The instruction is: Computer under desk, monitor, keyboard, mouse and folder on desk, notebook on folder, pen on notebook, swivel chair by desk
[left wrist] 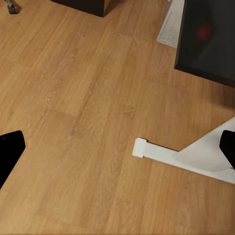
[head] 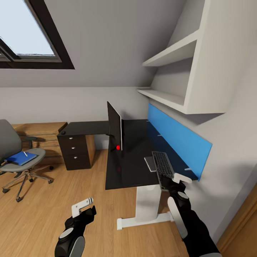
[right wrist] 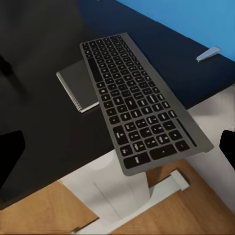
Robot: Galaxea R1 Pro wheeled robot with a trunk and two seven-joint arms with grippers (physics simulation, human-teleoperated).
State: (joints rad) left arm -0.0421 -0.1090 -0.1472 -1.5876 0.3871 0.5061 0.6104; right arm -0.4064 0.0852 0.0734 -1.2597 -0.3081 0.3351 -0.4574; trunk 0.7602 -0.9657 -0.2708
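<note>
The black desk carries the monitor, seen edge-on. The silver-grey keyboard lies at the desk's front right, partly over the grey notebook, its near end past the desk edge. My right gripper is open at that end, fingers wide of the keyboard on both sides, notebook beyond. My left gripper hangs open over the floor. The swivel chair at far left holds the blue folder and pen. A small dark lump, perhaps the mouse, sits on the desk's left end. The computer is out of view.
A blue wall panel runs behind the desk under white shelves. A black drawer unit and a white leg hold the desk up. Low wooden shelving stands behind the chair. Open wood floor lies between chair and desk.
</note>
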